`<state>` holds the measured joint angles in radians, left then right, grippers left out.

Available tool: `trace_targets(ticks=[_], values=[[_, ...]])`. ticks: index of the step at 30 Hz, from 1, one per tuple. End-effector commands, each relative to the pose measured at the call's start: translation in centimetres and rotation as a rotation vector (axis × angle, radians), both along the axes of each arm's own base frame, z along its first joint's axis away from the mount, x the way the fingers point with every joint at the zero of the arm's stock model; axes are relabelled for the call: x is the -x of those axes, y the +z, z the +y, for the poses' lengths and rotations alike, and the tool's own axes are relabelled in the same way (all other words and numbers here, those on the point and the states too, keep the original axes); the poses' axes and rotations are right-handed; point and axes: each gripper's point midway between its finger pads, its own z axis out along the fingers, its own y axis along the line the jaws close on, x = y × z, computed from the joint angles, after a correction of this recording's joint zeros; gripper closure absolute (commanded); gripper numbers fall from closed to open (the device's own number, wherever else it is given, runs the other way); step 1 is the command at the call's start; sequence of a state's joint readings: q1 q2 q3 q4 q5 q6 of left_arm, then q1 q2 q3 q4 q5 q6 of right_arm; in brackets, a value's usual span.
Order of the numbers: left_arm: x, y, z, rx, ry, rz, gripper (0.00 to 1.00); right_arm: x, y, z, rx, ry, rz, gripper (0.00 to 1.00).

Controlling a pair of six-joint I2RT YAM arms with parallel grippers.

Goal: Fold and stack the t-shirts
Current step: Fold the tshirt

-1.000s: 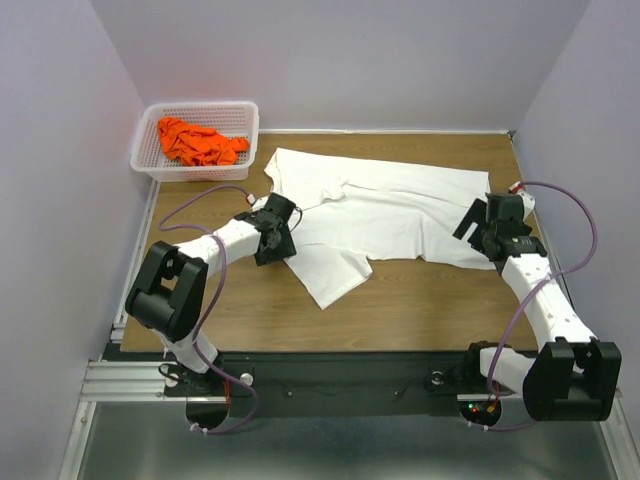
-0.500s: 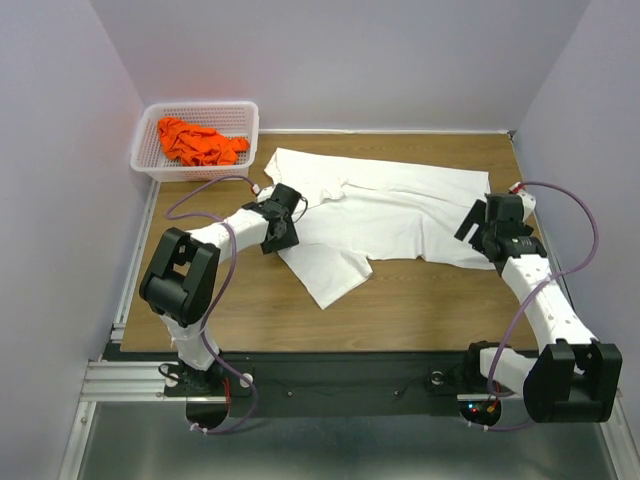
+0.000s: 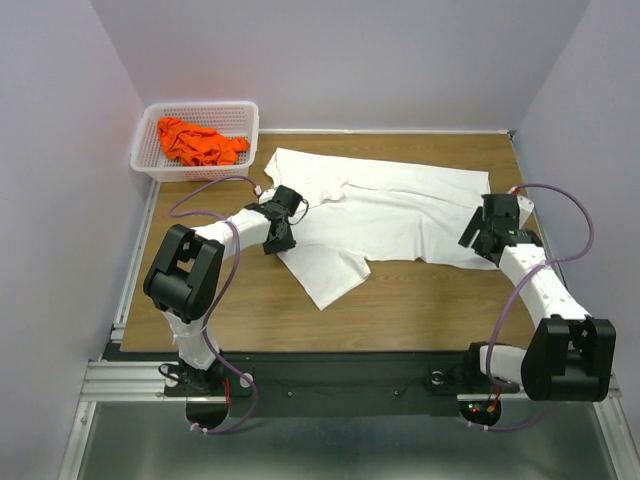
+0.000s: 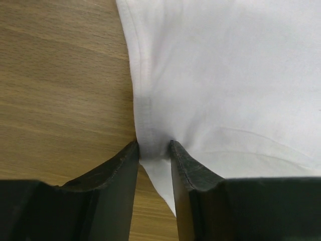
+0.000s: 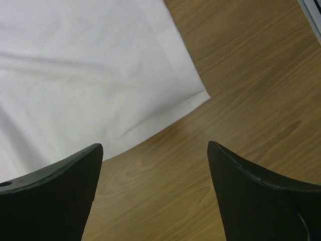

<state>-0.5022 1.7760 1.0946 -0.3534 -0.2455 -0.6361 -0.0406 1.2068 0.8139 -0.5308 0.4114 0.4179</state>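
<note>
A large white t-shirt point(image 3: 390, 215) lies spread across the wooden table, one sleeve pointing toward the front. My left gripper point(image 3: 277, 240) sits at the shirt's left edge. In the left wrist view its gripper point(image 4: 153, 148) is closing on the hemmed edge of the white cloth point(image 4: 225, 75) between both pads. My right gripper point(image 3: 483, 240) hovers at the shirt's right end. Seen from the right wrist, that gripper point(image 5: 154, 145) stands open over bare wood, just short of the shirt's hem corner point(image 5: 198, 95). A crumpled orange t-shirt point(image 3: 197, 142) lies in the basket.
The white mesh basket point(image 3: 200, 105) stands at the back left corner of the table point(image 3: 420, 300). Purple-grey walls close in the left, back and right sides. A black rail runs along the near edge by the arm bases.
The left gripper has barely moved at the shirt's left edge and is closing its fingers onto the hem. The right gripper has edged slightly toward the shirt's corner.
</note>
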Motion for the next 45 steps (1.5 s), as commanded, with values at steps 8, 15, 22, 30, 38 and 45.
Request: trace_targets(ticks=[8,15,22,30,38,45], values=[[0.5,-0.8,0.2,-0.033,-0.073,0.041,0.89,-0.3,-2.0,-3.3,-0.084,-0.161,0.074,0.37],[0.5,-0.4,0.1,-0.038,-0.118,0.040,1.00,0.4,-4.3,-4.7,-0.174,-0.251,0.120,0.57],[0.4,0.4,0.2,-0.035,-0.143,0.017,1.00,-0.5,-5.3,-5.8,-0.237,-0.286,0.100,0.59],[0.4,0.7,0.3,-0.031,-0.162,0.007,1.00,-2.4,-4.6,-6.9,-0.237,-0.288,0.058,0.60],[0.2,0.9,0.1,-0.023,-0.168,0.002,1.00,-2.7,-5.4,-7.0,-0.242,-0.293,0.081,0.66],[0.3,1.1,0.2,-0.024,-0.165,0.003,1.00,-2.2,-3.7,-7.5,-0.201,-0.296,0.040,0.68]])
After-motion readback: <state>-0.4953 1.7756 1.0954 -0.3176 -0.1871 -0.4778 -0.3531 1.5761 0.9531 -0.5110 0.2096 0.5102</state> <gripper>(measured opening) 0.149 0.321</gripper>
